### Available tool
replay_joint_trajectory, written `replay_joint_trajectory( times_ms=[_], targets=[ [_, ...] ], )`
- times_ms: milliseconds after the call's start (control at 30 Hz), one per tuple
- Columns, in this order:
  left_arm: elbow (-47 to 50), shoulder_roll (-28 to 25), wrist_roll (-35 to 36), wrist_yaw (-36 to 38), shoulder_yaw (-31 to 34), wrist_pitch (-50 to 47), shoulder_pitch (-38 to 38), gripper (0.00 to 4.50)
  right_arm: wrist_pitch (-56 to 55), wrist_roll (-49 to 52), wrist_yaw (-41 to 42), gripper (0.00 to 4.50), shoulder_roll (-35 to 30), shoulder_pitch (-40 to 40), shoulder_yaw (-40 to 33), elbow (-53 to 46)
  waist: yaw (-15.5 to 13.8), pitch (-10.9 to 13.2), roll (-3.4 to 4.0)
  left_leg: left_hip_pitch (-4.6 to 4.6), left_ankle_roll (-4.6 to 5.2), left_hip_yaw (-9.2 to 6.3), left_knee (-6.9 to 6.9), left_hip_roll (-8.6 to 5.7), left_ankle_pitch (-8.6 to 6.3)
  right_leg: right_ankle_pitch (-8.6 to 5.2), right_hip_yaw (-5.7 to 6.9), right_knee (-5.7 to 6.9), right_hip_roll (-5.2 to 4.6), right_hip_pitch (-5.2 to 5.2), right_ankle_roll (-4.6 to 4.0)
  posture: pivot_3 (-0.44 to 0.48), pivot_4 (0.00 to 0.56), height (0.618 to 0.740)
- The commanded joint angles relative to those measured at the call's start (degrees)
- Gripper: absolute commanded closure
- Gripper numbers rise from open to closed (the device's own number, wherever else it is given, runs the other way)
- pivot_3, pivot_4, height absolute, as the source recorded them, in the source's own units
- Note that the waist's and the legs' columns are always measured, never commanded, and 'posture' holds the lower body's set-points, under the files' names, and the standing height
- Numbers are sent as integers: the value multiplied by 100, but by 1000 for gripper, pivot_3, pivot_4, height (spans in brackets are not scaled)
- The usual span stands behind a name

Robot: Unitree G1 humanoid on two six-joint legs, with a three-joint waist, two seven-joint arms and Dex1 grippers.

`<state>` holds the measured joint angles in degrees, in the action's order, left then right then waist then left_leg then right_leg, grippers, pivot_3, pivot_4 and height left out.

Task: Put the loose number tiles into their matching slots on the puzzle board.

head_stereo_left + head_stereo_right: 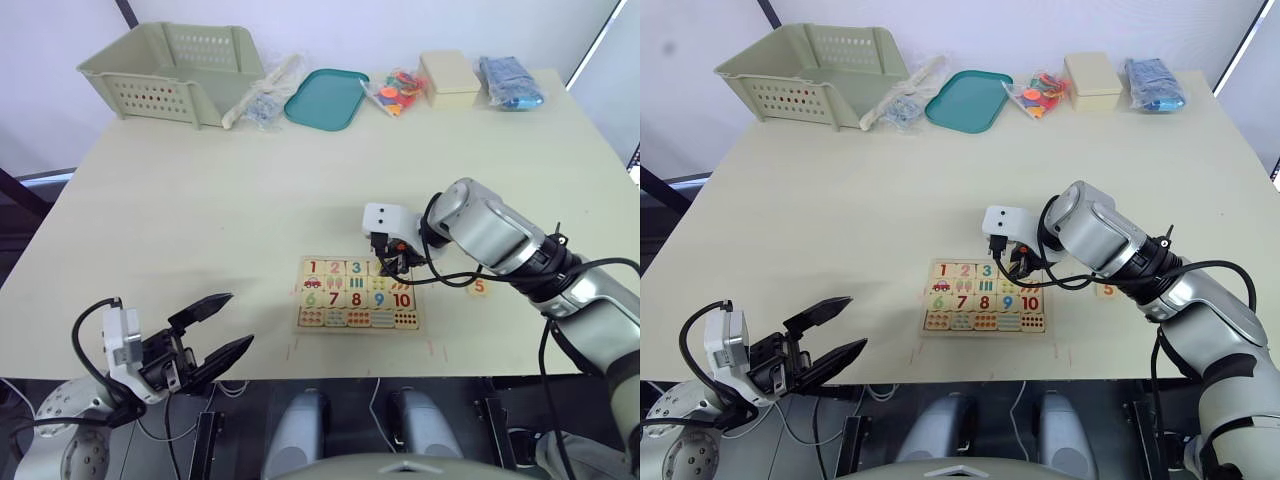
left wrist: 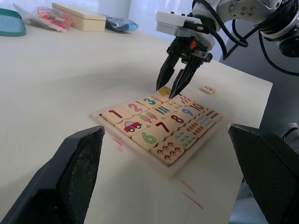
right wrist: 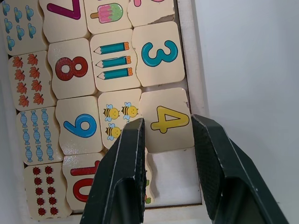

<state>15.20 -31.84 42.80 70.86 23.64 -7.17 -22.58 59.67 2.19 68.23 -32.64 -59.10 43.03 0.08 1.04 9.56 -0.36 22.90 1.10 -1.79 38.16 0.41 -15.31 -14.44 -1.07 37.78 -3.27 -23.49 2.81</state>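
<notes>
The right gripper (image 3: 166, 140) hovers just over the puzzle board (image 1: 300, 320), fingers closed, with the 4 tile (image 3: 168, 119) held between them in the top row. From the wrist view the tile looks seated in its recess next to the 3 tile (image 3: 160, 53), and the fingers appear to press on its edges, so I'd call this a grasp, not yet a release. The board sits near the desk's front edge, a little right of centre.

1, 2, 3 and 4 fill the top row. The last slot (image 3: 173, 179), at the board's end beyond the 4, is bare wood. The 5 tile (image 1: 479, 287) lies loose on the desk, just off the board's right side and near the right forearm.

To finish this step well, I'd open the fingers, then lift the gripper straight up with them kept spread, so neither fingertip drags the 4 out or nudges the bee tile (image 3: 117, 119) beside it. A sideways exit risks tipping the tile against the rim. Then it's a short reach to the 5; come down square to its edges, since a flat tile gives little to pinch.

The left gripper (image 1: 212, 338) waits open and empty at the desk's front-left edge, well apart from the board.
</notes>
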Motion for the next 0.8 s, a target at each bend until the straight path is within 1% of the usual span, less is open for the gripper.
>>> replay_joint_trajectory(
  times_ms=[33,800],
  targets=[
    [219,-17,29,-16,0,69,-1,0,-20,-3,5,3594,18,-108,-49,-137,0,0,0,0,0,0,0,0,0,0,0,0,0,0,0,0,150,740],
    [265,-16,33,-80,-30,61,4,0,-18,-10,8,3594,14,-115,-47,-112,0,1,1,0,0,-1,-1,0,0,0,0,-1,-1,0,0,0,150,740]
  ],
)
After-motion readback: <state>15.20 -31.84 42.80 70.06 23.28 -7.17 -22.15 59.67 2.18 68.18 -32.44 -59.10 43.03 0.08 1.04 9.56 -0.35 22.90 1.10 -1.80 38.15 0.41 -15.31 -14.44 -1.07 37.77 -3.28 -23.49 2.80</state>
